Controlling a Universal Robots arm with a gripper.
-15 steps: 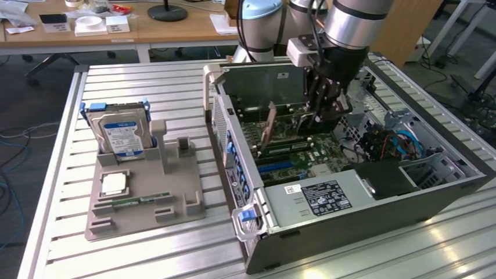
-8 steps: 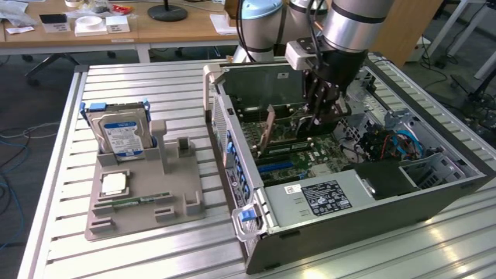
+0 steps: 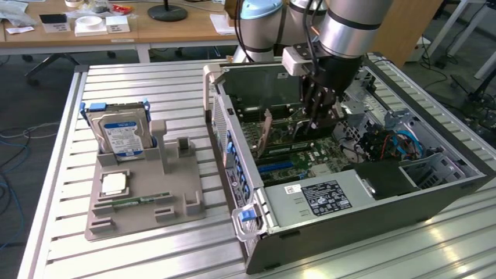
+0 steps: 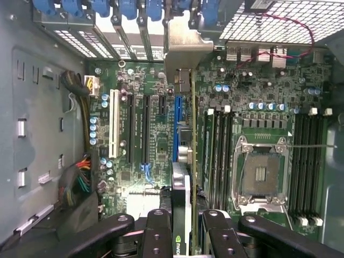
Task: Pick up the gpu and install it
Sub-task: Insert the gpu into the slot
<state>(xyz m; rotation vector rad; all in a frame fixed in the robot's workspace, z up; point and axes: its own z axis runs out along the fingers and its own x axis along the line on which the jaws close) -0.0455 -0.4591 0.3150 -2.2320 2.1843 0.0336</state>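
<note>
Ribbed metal bench (image 3: 155, 81) — pincer (image 4: 188, 217) clamps thin gpu (image 4: 181, 185) over mobo (image 4: 156, 123).

Silver-grey tubular arm (image 3: 345, 29) with black bands, pale blue joint cap (image 3: 259, 9), thin black cables (image 3: 309, 26) along the links, small off-white box (image 3: 298, 60) at the wrist, black gripper (image 3: 320, 113), matte black finger links (image 4: 158, 236) with rounded ends and round pivot screws

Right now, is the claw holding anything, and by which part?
Yes. The claw is shut on the gpu, pinching its two faces at the cooler end, away from the silver bracket, above the motherboard.
</note>
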